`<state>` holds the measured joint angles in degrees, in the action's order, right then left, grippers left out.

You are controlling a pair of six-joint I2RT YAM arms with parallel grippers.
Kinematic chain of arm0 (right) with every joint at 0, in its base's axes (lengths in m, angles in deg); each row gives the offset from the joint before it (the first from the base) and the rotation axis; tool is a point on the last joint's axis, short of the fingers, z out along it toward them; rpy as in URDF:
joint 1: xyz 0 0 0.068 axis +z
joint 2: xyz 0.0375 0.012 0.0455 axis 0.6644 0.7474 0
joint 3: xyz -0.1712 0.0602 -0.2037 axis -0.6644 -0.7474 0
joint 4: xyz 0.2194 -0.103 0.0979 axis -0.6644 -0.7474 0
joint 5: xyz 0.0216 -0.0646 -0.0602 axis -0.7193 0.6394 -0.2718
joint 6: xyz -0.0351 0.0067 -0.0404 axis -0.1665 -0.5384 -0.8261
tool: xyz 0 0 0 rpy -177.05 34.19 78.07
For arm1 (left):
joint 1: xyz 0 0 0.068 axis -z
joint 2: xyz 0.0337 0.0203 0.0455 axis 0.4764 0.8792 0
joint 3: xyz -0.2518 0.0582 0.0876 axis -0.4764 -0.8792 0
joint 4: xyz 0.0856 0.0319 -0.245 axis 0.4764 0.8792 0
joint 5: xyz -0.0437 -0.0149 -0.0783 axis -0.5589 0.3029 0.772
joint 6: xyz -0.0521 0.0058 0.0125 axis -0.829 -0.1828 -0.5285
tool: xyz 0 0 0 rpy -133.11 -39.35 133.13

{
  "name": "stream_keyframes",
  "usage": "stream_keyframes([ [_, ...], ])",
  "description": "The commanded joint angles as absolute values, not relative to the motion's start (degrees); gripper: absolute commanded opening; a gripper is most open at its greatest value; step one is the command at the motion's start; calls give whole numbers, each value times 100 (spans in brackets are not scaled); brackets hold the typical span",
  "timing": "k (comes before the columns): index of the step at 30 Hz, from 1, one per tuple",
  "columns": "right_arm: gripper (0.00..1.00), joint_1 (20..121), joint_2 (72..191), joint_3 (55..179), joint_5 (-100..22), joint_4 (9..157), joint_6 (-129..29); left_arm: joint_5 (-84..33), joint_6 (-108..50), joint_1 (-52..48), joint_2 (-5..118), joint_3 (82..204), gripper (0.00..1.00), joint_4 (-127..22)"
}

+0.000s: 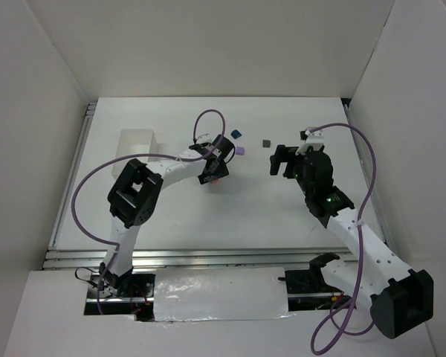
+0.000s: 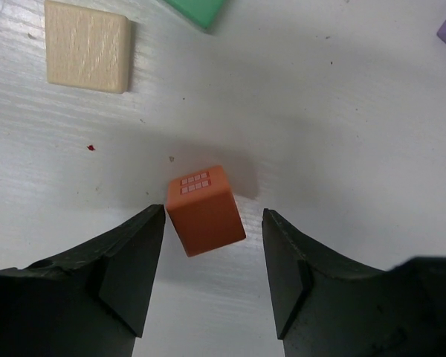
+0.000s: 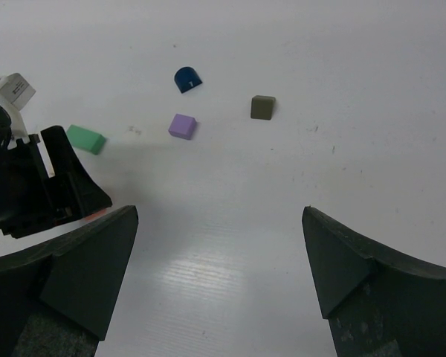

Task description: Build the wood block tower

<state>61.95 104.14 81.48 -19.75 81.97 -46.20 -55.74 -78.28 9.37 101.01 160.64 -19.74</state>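
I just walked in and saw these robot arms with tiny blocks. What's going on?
Two robot arms are meant to stack little wood blocks. The left gripper is open around the orange block, one finger on each side, not touching it. The right gripper is open and empty above the table. The green block, purple block, dark blue block and olive-grey block lie apart, so no tower is built yet.

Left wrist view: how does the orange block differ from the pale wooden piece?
Colour: the orange block is painted, the pale wooden piece bare with visible grain. Marking: the orange block carries a white grid of small squares; the pale wooden piece is plain. Place: the orange block sits between the fingers of the left gripper, the pale wooden piece well beyond them. Both are square-faced.
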Motion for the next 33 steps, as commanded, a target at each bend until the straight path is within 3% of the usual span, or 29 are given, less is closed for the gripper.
stream_keyframes([
  [1,100,6176,10314,8157,-2014,8235,-4637,-5468,-7747,1013,9648,15948,68,-2268],
  [6,100,6159,10305,8131,-2163,8235,-4672,-5389,-8134,1048,9717,15921,76,-2374],
  [15,100,6159,10296,8166,-2207,8200,-4699,-5626,-8380,1048,10087,16387,76,-2172],
  [33,100,6159,10217,8131,-2225,8182,-4699,-5749,-8705,1215,9972,16166,76,-2453],
])
